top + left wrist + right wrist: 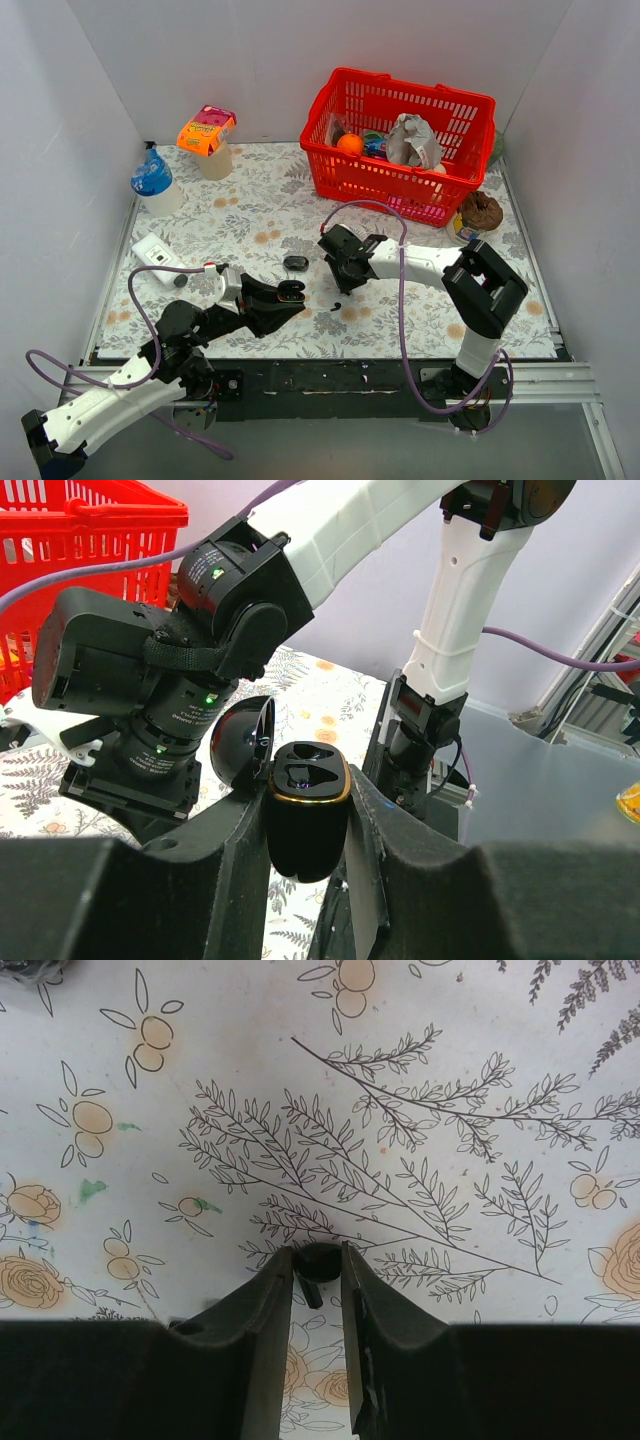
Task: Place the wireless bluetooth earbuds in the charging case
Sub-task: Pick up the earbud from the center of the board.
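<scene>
My left gripper (283, 297) is shut on the black charging case (307, 815), which stands upright between the fingers. Its lid (240, 742) is swung open to the left and both sockets look empty. The case also shows in the top view (291, 292). My right gripper (318, 1262) is closing on a tiny black earbud (320, 1258) with a short stem that lies on the floral cloth. In the top view the right gripper (337, 292) is a little to the right of the case. A second earbud cannot be made out for sure.
A larger black oval piece (296, 262) lies on the cloth behind the case. A red basket (405, 140) of items stands at the back right, with a brown object (480, 212) beside it. A blue-capped bottle (155, 185), an orange-lidded cup (208, 140) and a white box (158, 252) are on the left.
</scene>
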`<state>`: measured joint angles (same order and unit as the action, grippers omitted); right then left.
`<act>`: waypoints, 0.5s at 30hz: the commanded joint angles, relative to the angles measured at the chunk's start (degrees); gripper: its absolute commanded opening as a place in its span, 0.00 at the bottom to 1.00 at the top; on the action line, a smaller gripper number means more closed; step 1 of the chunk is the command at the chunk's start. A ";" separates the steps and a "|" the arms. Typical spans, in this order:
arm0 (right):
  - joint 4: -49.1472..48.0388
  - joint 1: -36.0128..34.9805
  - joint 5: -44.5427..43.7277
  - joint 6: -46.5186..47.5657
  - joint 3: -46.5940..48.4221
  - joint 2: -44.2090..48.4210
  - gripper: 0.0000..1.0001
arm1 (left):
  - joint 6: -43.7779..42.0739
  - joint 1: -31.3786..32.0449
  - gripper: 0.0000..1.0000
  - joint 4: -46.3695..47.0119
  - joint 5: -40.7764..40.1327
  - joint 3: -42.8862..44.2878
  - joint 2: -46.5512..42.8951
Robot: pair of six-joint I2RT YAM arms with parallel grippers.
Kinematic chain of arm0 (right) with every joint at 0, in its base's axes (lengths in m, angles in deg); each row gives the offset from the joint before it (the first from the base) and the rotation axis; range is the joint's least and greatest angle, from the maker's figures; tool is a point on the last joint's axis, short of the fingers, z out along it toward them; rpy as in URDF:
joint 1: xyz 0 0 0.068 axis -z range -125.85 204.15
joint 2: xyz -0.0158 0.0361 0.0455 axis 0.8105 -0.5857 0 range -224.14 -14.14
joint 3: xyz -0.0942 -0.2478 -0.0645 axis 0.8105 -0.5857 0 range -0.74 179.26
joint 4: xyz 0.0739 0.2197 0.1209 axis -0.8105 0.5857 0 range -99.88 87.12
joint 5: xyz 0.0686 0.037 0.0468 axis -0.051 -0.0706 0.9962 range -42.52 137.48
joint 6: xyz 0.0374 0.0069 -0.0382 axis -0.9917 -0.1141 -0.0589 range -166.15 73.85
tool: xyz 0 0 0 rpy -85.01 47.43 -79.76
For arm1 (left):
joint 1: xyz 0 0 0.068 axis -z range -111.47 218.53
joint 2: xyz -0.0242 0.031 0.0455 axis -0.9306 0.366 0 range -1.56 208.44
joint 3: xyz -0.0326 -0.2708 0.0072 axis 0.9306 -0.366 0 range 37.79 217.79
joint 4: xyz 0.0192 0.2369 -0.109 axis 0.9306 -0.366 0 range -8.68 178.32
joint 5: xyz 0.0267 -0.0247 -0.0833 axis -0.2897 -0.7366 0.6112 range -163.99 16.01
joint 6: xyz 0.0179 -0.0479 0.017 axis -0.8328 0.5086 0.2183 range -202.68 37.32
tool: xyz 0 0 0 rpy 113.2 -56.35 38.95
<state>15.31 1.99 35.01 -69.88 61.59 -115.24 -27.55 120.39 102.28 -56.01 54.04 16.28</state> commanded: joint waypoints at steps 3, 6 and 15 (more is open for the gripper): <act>-0.49 -0.22 1.22 -0.53 -2.65 -1.12 0.27 | 0.15 0.00 0.00 0.11 -0.40 2.03 -0.09; -0.49 -0.22 1.13 -0.62 -3.09 -0.59 0.20 | 0.32 0.00 0.00 0.11 -0.40 2.03 -0.09; -1.90 -0.22 0.60 -0.97 -3.96 2.66 0.01 | 0.24 0.00 0.00 0.11 -0.49 2.29 0.08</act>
<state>13.03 1.99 34.97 -69.99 59.51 -113.84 -27.35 120.39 102.28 -56.01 54.04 16.28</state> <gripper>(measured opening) 0.284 0.286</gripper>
